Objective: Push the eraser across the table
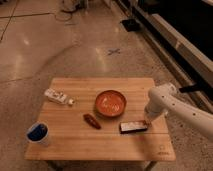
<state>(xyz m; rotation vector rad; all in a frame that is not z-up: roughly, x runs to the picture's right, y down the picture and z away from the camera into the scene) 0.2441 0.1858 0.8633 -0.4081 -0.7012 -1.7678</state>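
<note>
The eraser [133, 127], a flat black-edged block with a red and white face, lies on the light wooden table [75, 142] toward its right side, just below the orange bowl [110, 103]. My gripper [148, 120] hangs from the white arm that comes in from the right. It sits low over the table at the eraser's right end and touches it or nearly so. The finger tips are in view but blurred.
A small dark red oblong object [91, 121] lies left of the eraser. A white tube with markings [58, 97] lies at the table's left. A white cup with blue inside [38, 134] stands at the front left corner. A small mark [161, 148] sits at the front right corner.
</note>
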